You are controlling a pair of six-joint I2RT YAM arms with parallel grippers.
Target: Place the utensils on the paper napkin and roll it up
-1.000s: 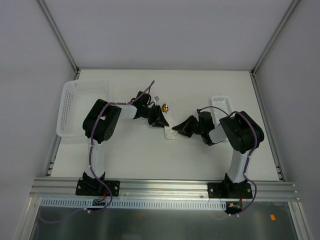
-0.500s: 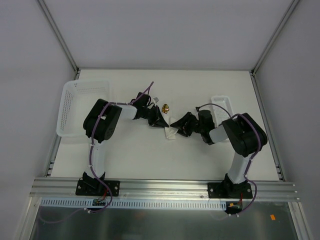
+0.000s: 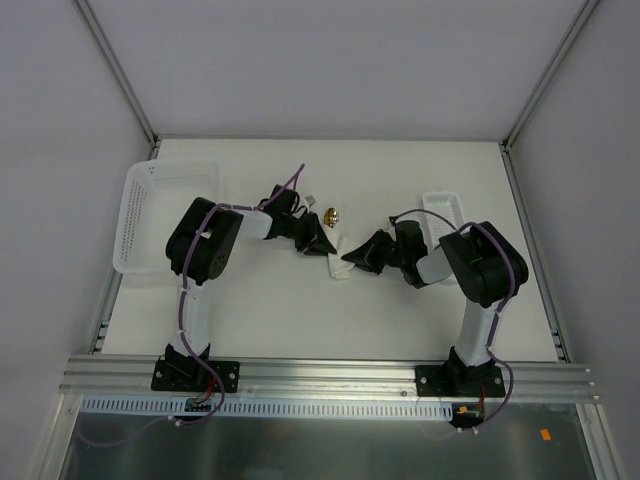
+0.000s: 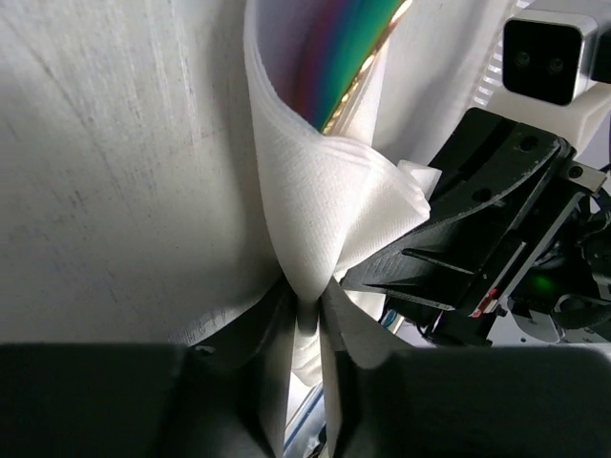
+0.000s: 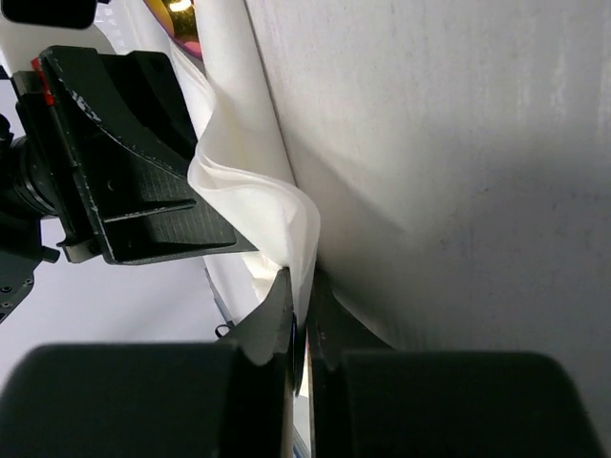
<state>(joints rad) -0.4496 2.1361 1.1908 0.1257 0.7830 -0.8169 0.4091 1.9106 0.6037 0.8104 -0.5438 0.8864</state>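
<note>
Paper napkin (image 3: pixel 340 264) near centre of table (image 3: pixel 400 170), bunched into loose standing fold between two arms. Gold spoon (image 3: pixel 331 214) bowl showing just above it in frame. Iridescent utensil edge (image 4: pixel 346 48) inside fold, top of left wrist view. Left fingers (image 4: pixel 263 334) pinching napkin's lower fold. Right fingers (image 5: pixel 267 324) pressed nearly together on napkin edge. Large basket (image 3: pixel 160 200) at far left, small basket (image 3: pixel 440 208) at right.

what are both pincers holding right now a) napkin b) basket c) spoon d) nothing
a: in the wrist views the left pincer and the right pincer are each closed on a fold of the napkin.
</note>
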